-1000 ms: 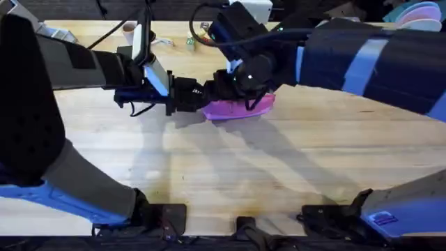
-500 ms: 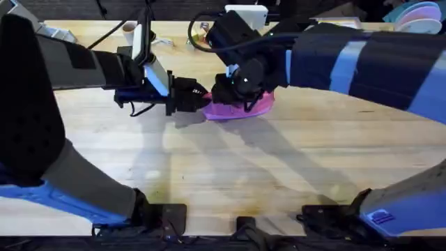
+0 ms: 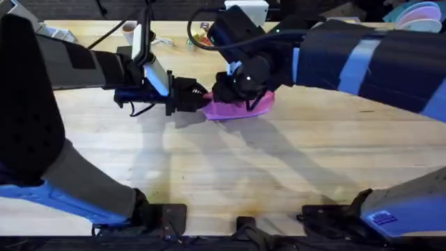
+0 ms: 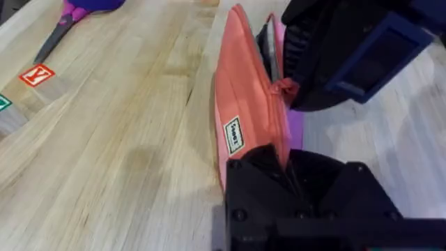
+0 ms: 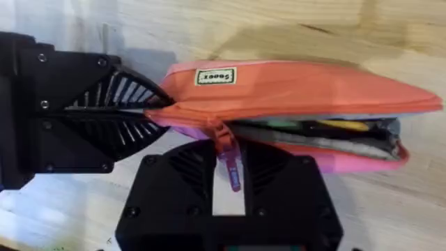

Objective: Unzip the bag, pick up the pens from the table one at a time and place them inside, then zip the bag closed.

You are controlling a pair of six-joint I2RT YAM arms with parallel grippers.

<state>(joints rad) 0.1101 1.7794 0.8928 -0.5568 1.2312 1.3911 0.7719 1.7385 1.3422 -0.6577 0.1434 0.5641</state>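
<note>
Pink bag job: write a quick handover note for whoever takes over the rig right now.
Left claw: shut on one end of the bag, which lies on the table.
Right claw: at the zipper pull, grip unclear.
Bag: open along most of its length, pens inside.
Done: unzipping, loading the pens.
Left: zip it closed.

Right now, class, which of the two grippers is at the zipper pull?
The right gripper: the pull tab hangs right at its tip. The left gripper instead clamps the end of the pink bag.
</note>
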